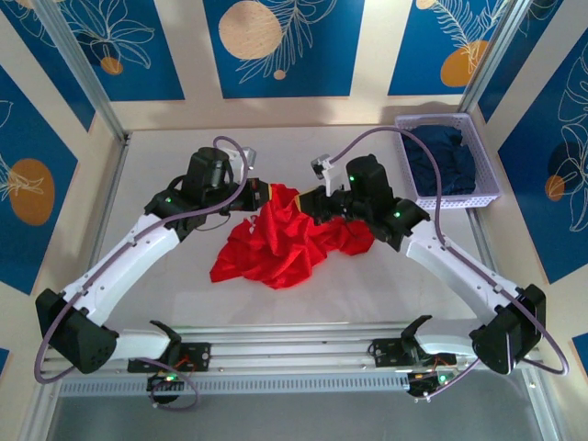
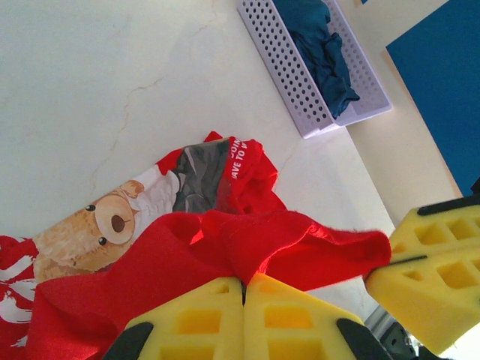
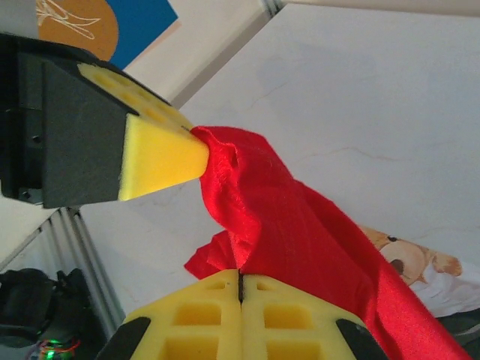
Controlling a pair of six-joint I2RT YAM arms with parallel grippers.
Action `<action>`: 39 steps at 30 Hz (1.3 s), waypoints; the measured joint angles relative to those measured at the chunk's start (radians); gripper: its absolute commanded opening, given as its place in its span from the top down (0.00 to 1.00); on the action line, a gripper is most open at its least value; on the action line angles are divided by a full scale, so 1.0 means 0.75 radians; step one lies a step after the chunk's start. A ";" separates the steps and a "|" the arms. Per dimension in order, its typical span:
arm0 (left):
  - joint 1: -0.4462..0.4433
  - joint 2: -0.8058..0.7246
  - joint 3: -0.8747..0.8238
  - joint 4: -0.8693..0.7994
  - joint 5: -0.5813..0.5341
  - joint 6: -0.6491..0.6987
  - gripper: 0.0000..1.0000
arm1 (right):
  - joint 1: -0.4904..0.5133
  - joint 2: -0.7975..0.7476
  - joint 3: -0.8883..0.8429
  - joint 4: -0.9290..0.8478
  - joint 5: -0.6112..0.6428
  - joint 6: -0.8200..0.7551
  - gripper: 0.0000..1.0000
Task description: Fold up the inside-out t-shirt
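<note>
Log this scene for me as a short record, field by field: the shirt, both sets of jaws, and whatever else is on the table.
t-shirt: red, crumpled on the table, far edge pinched at two points
bear print: visible on the cloth
left jaws: shut on the t-shirt
right jaws: shut on the t-shirt, on the same edge beside the left
basket: far right of the table, holds a dark blue garment
fold: not yet begun

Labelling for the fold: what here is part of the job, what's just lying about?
Job: t-shirt; left fingers, right fingers, both shut on it.
Lying about: basket; navy garment in it.
</note>
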 measured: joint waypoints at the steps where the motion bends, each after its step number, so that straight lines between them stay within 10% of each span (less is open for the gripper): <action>1: 0.000 0.002 -0.001 0.000 -0.008 0.002 1.00 | -0.021 -0.003 -0.002 0.005 -0.043 0.019 1.00; 13: 0.004 0.041 -0.005 -0.012 -0.109 0.066 1.00 | -0.322 -0.145 -0.045 0.199 -0.526 0.312 1.00; 18: 0.009 0.041 -0.005 -0.018 -0.113 0.070 1.00 | -0.287 -0.144 -0.069 0.157 -0.482 0.283 1.00; 27: 0.010 0.022 -0.005 -0.019 -0.012 0.045 1.00 | 0.178 -0.032 -0.072 0.059 0.044 -0.032 0.39; 30: 0.010 -0.007 -0.005 -0.017 0.019 0.028 1.00 | 0.221 0.065 -0.075 0.117 0.143 -0.106 0.35; 32: 0.010 -0.024 -0.005 -0.015 0.032 0.022 1.00 | 0.239 0.124 -0.075 0.151 0.182 -0.134 0.38; 39: 0.010 -0.037 -0.005 -0.027 0.023 0.025 1.00 | 0.244 0.167 -0.077 0.175 0.284 -0.185 0.98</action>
